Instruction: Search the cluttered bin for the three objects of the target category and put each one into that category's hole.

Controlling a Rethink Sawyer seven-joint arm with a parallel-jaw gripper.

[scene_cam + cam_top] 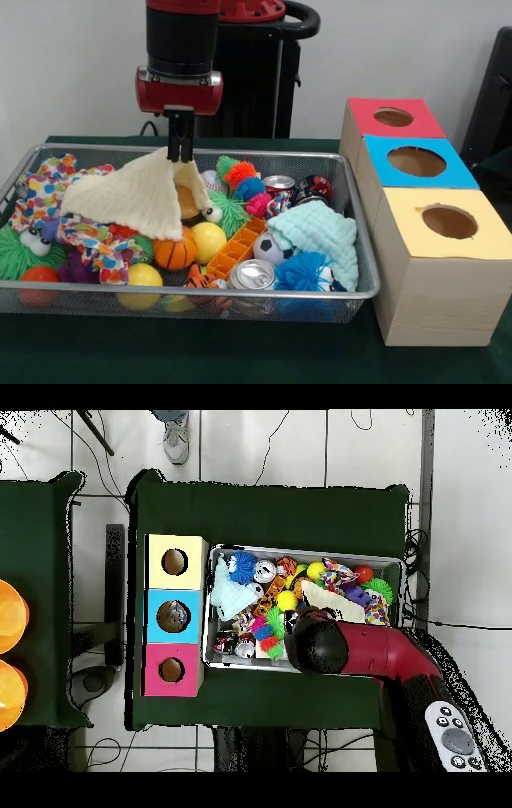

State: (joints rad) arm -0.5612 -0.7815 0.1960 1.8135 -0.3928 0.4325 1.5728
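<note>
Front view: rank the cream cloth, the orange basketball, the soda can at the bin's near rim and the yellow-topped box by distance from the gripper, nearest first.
1. Cream cloth: pinched at its peak by the gripper.
2. Orange basketball: below it, mid-bin.
3. Soda can: near rim, toward picture right.
4. Yellow-topped box: outside the bin, far right.

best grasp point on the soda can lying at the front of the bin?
The soda can lies on its side, silver top facing the front rim of the bin. Come from straight above and pinch across its round body behind the top. The soccer ball and blue spiky ball crowd its right, so jaw room looks tight.
</note>
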